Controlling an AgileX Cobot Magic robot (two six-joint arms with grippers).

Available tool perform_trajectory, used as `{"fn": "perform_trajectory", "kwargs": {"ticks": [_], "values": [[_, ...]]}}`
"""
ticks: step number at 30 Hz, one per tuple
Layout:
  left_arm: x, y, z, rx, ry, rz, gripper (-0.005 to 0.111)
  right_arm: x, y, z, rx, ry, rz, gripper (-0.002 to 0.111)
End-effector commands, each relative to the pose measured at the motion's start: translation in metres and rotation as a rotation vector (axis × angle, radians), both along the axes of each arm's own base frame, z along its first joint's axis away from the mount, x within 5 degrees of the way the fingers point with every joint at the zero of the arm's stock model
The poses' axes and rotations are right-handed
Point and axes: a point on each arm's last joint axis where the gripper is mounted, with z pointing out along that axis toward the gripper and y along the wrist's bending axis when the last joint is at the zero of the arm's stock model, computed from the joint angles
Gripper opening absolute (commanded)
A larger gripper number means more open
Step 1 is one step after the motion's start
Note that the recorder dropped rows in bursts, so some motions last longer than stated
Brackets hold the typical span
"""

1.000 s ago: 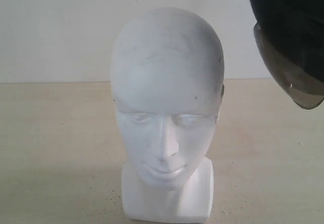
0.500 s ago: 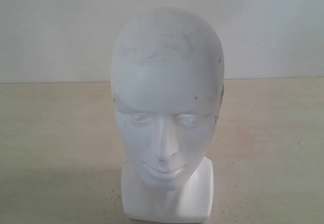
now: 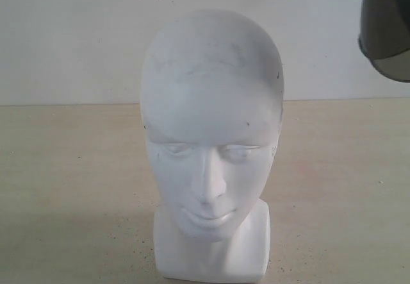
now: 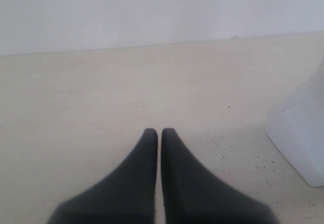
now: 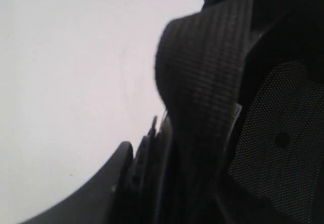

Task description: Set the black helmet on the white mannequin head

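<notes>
A smooth white mannequin head (image 3: 211, 136) with no hair stands on its short blocky neck on the pale beige worktop (image 3: 64, 168). It is about halfway between the left and right edges and well away from the back edge, where the white wall (image 3: 64, 40) starts. Its face looks out to the front. Its top is bare, with a few small grey marks.

The matte black helmet with the smoky brown see-through visor (image 3: 387, 27) is up in the air over the right side of the worktop. It is higher than the head and well apart from it. Only a piece of the visor shows there.

The right wrist camera is very close to the helmet. It shows a wide black woven strap (image 5: 202, 72) and dotted grey padding inside the shell. I cannot tell if the right gripper is open or closed.

The left gripper (image 4: 160, 133) has its two black fingers almost touching, with only a thin gap and nothing between them. It is over bare worktop, with the blocky neck nearby.
</notes>
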Motion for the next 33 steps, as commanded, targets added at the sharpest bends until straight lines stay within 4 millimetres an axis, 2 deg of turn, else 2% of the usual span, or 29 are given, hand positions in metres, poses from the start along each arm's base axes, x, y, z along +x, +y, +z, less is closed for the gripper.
{"fn": "perform_trajectory", "kwargs": {"ticks": [1, 4, 10, 12, 15, 18, 24, 33], "values": [[0.0, 0.0, -0.001, -0.018, 0.001, 0.004, 0.004, 0.013, 0.012, 0.019, 0.127, -0.111, 0.147, 0.0], [0.0, 0.0, -0.001, -0.018, 0.001, 0.004, 0.004, 0.016, 0.021, 0.037, 0.116, -0.166, 0.223, 0.0], [0.0, 0.0, -0.001, -0.018, 0.001, 0.004, 0.004, 0.003, 0.034, 0.088, 0.14, -0.308, 0.498, 0.0], [0.0, 0.0, -0.001, -0.018, 0.001, 0.004, 0.004, 0.01, 0.039, 0.096, 0.161, -0.301, 0.568, 0.0], [0.0, 0.0, -0.001, -0.018, 0.001, 0.004, 0.004, 0.02, 0.052, 0.101, 0.147, -0.273, 0.681, 0.0], [0.0, 0.0, -0.001, -0.018, 0.001, 0.004, 0.004, 0.023, 0.073, 0.111, 0.089, -0.286, 0.792, 0.0], [0.0, 0.0, -0.001, -0.018, 0.001, 0.004, 0.004, 0.012, 0.1, 0.114, 0.029, -0.306, 0.91, 0.0], [0.0, 0.0, -0.001, -0.018, -0.001, 0.004, 0.004, -0.009, 0.119, 0.111, 0.015, -0.292, 1.063, 0.0]]}}
